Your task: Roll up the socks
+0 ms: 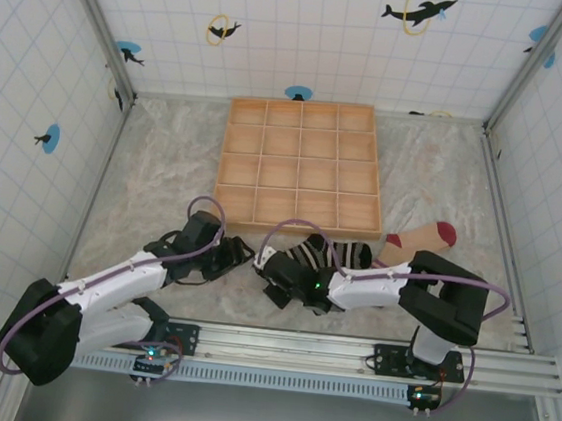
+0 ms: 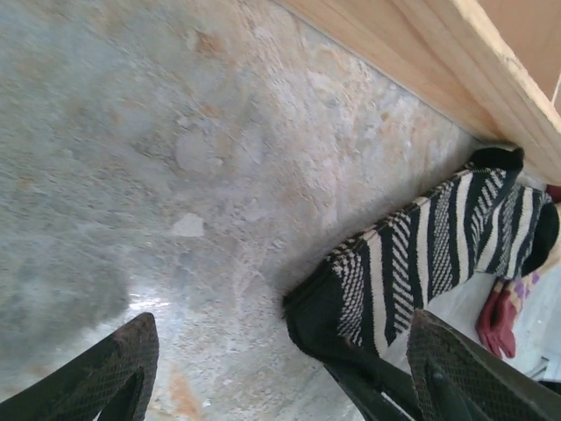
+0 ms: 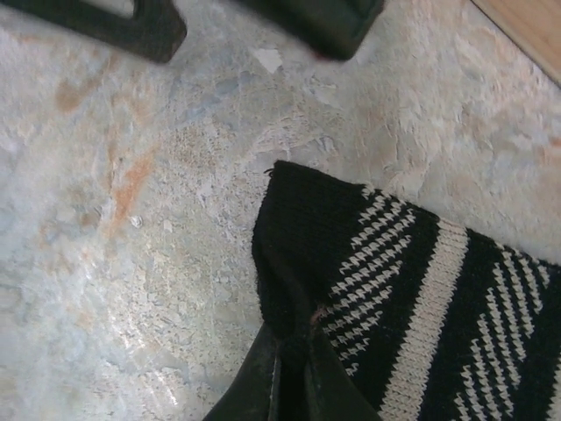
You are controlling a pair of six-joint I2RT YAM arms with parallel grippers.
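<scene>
Your right tool point(image 3: 294, 349) is closing fully on the striped sock point(image 3: 394, 289); its two fingers are pressing together at the bottom of the right wrist view, pinching a small fold of the sock's black end just off the table point(image 1: 166, 158).

Your left tool point(image 2: 285, 333) is mostly open but closing, and gripping nothing; its two dark fingers point(image 2: 105, 373) are hanging above bare table, one on each side of the left wrist view, and the striped sock's black end is lying close to the right-hand one without clearly touching it. From the overhead camera the two tools are facing each other near the front edge of the table, close together, with that black end between them.

The striped sock is lying stretched out flat on the table, running from the tools towards the right, just in front of the near wall of the wooden tray point(image 1: 227, 165).

The tan sock point(image 1: 413, 243) is lying at the striped sock's far end, its dark red toe pointing away to the right, near the tray's right front corner; the two socks are meeting there, though you cannot tell which is lying over the other.
</scene>
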